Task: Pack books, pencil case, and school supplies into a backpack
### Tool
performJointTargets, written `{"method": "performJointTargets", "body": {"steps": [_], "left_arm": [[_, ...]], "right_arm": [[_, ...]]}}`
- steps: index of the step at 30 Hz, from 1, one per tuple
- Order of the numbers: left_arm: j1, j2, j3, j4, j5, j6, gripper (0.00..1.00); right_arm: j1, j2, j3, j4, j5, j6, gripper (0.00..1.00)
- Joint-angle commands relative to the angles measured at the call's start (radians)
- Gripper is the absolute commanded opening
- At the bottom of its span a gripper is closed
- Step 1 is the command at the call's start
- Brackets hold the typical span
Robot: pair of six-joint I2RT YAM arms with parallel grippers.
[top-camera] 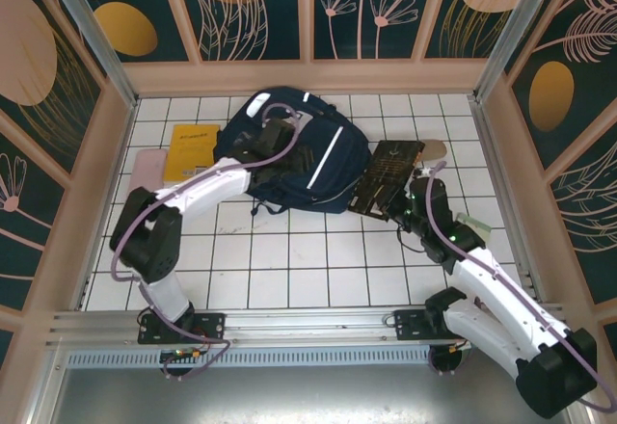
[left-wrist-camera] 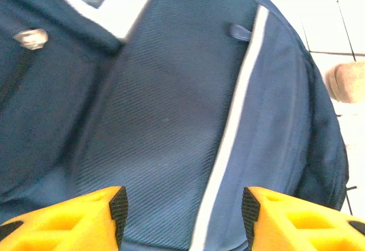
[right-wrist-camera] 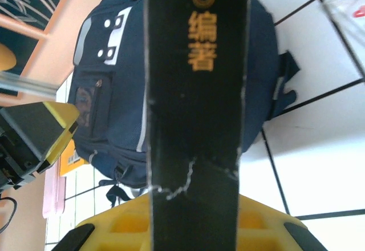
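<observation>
Nothing looks packed yet: the right gripper [top-camera: 411, 193] clamps the blackish book [top-camera: 386, 178] right of the backpack [top-camera: 323, 159], the left gripper [left-wrist-camera: 182, 208] hangs open-jawed over it, and the yellow book [top-camera: 190, 145] lies to its left
</observation>
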Motion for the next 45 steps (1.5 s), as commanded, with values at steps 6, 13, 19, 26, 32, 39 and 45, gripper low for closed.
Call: {"method": "performJointTargets", "body": {"steps": [6, 13, 19, 26, 32, 39, 45], "left_arm": [[-0.147, 0.264, 0.31, -0.116, -0.107, 0.244, 0.57], [-0.181, 0.492, 0.547, -0.229, -0.258, 0.297, 0.61], [-0.181, 0.599, 0.654, -0.298, -0.38, 0.303, 0.62], [-0.181, 0.637, 0.657, -0.326, -0.433, 0.297, 0.61], [-0.18, 0.687, 0.67, -0.366, -0.479, 0.296, 0.2], [-0.179, 0.504, 0.688, -0.346, -0.431, 0.244, 0.0], [-0.151, 0.329, 0.709, -0.306, -0.286, 0.197, 0.0]], "right_arm": [[-0.077, -0.115, -0.032, 0.002, -0.023, 0.017, 0.0], [-0.09, -0.142, -0.02, -0.021, -0.041, 0.016, 0.0], [-0.091, -0.174, -0.013, -0.05, -0.039, 0.021, 0.0], [-0.091, -0.191, -0.015, -0.066, -0.043, 0.022, 0.0], [-0.092, -0.183, -0.01, -0.049, -0.058, 0.025, 0.0], [-0.092, -0.17, -0.018, 0.018, -0.114, 0.024, 0.0], [-0.092, -0.114, -0.023, 0.148, -0.205, 0.027, 0.0]]}}
